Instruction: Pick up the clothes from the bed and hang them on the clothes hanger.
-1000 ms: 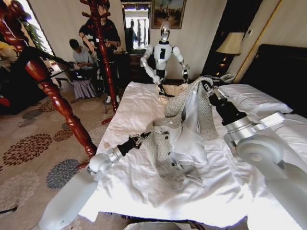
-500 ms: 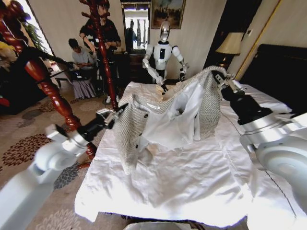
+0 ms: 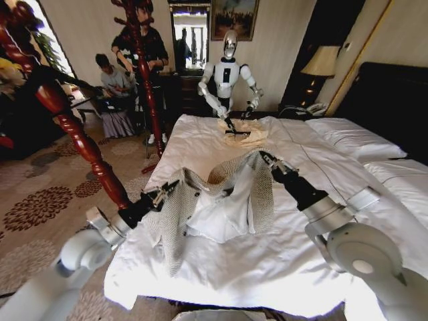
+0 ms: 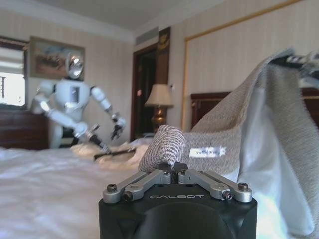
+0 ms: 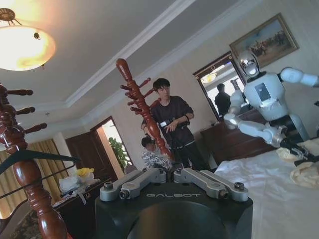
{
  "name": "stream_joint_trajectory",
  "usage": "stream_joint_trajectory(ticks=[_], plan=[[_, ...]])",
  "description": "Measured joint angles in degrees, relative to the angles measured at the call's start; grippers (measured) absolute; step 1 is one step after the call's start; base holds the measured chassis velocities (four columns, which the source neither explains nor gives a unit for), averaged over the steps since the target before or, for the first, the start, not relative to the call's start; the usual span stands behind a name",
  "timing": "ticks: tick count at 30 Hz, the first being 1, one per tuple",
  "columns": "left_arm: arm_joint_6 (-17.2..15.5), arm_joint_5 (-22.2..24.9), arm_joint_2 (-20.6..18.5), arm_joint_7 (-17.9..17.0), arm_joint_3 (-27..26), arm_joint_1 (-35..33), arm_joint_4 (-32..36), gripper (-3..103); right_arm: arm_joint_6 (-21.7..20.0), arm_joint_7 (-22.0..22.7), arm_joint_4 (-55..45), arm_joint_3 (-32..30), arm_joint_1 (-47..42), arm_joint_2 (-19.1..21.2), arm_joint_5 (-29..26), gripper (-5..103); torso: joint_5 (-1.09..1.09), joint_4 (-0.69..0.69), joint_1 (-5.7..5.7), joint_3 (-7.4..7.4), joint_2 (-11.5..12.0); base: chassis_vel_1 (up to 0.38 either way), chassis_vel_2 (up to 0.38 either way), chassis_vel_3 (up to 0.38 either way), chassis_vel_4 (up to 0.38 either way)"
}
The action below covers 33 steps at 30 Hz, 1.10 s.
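Hotel bedroom, patterned carpet, white-duveted bed [image 3: 221,264] in the foreground.

Left gripper [image 3: 162,193]: fingers pinched shut on a fold of the grey-beige knit jacket [image 3: 175,214], raised near the bed's edge; in the left wrist view the knit bunches just past the fingertips [image 4: 172,169], a white label beyond.

Right gripper [image 3: 266,158]: clamped on the jacket's opposite shoulder, higher and farther across the bed. Jacket spans between both grippers, white lining outward, hem trailing on the duvet.

Beyond the left gripper: turned red-brown coat stand [image 3: 80,137] with black clothes hanger [image 5: 37,159].

Beyond the right gripper: second white robot [image 3: 227,73] at the far bedside.
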<state>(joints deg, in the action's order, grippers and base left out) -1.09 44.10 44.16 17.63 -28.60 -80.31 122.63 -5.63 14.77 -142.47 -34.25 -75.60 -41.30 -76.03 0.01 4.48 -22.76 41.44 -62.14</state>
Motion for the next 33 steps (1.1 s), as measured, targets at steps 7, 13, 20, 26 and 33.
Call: stream_joint_trajectory(ticks=[7,13,20,26,33], plan=[[-3.22,-2.99,2.75,-9.62,1.35,1.04,-1.15,24,0.61,-1.83,0.99,4.29,0.69,-2.55,1.77,1,-0.01,-0.01,-0.01,0.00,0.01,0.000,0.000,0.000,0.000],[-6.41,0.00,2.72,-12.25,-1.09,-3.05,5.14,40,2.66,-4.92,0.68,4.09,0.56,-3.49,1.39,1,0.01,-0.02,0.00,0.00,0.01,0.000,0.000,0.000,0.000],[-10.03,-0.36,7.79,-15.56,1.47,-8.20,12.69,72,3.11,-5.91,0.45,3.80,0.31,-4.34,1.48,1,0.00,-0.01,0.00,0.00,0.00,0.000,0.000,0.000,0.000],[-9.86,-15.70,9.95,-16.96,0.95,-13.50,14.22,94,3.11,-5.91,0.53,3.64,0.21,-4.34,1.65,1,0.00,-0.01,0.00,0.00,0.01,0.000,0.000,0.000,0.000],[-10.04,-24.96,11.90,-17.63,2.38,-19.25,14.91,100,3.10,-5.79,0.68,3.45,0.22,-4.58,1.95,1,0.01,-0.01,0.00,0.00,0.00,0.000,0.000,0.000,0.000]])
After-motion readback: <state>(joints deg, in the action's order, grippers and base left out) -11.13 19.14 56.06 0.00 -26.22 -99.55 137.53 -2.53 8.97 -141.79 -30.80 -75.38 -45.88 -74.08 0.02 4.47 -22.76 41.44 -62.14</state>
